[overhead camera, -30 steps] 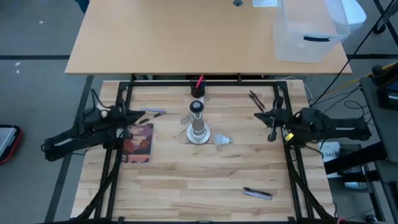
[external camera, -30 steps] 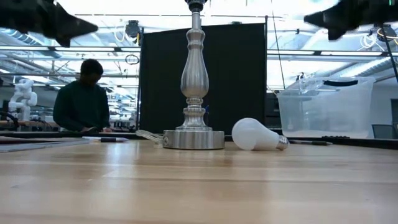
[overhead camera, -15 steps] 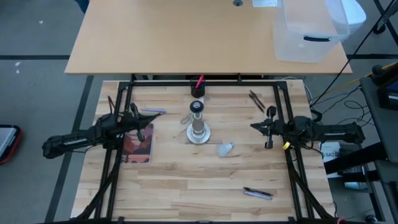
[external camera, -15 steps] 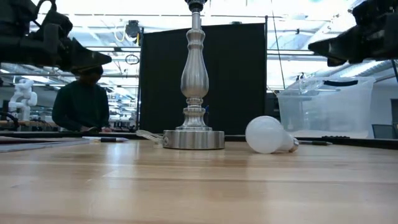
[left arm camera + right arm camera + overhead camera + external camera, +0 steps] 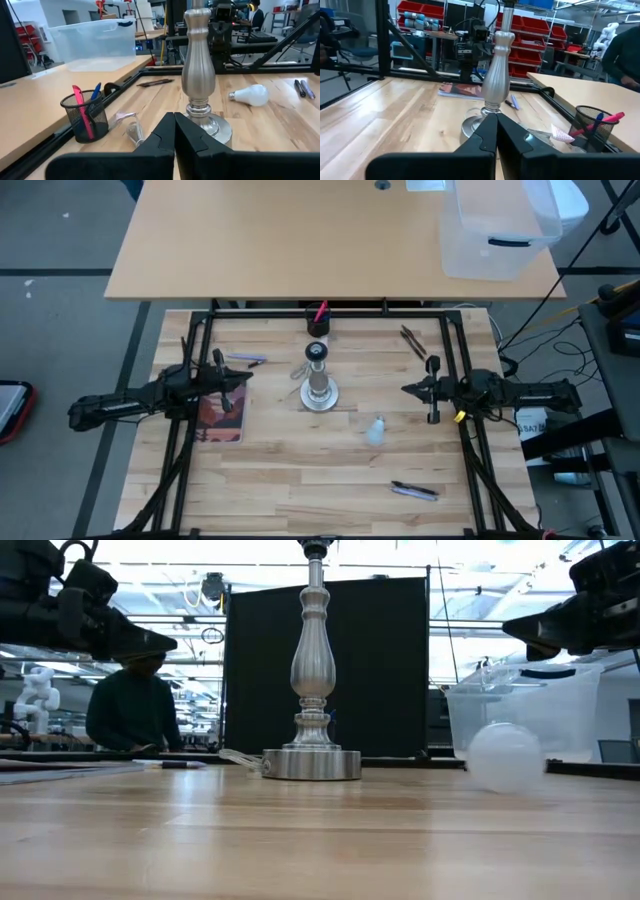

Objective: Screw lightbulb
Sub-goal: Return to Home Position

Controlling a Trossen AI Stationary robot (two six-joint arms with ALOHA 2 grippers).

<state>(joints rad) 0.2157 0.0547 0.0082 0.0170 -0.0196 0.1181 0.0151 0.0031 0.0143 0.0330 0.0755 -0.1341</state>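
— Where's the lightbulb (image 5: pixel 375 429)?
— Lying on the table (image 5: pixel 300 480), lower right of the lamp stand (image 5: pixel 318 385).
— Grippers?
— Left gripper (image 5: pixel 243 376) mid-left, right gripper (image 5: pixel 407 389) mid-right; both pairs of fingers pressed together, empty.

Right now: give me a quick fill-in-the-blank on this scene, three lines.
1. The lightbulb lies on the ___, apart from the lamp stand.
2. The left tool and the right tool are both ___, holding nothing.
3. In the high view the lightbulb is nearer the ___ tool.
Missing words: table; shut; right.
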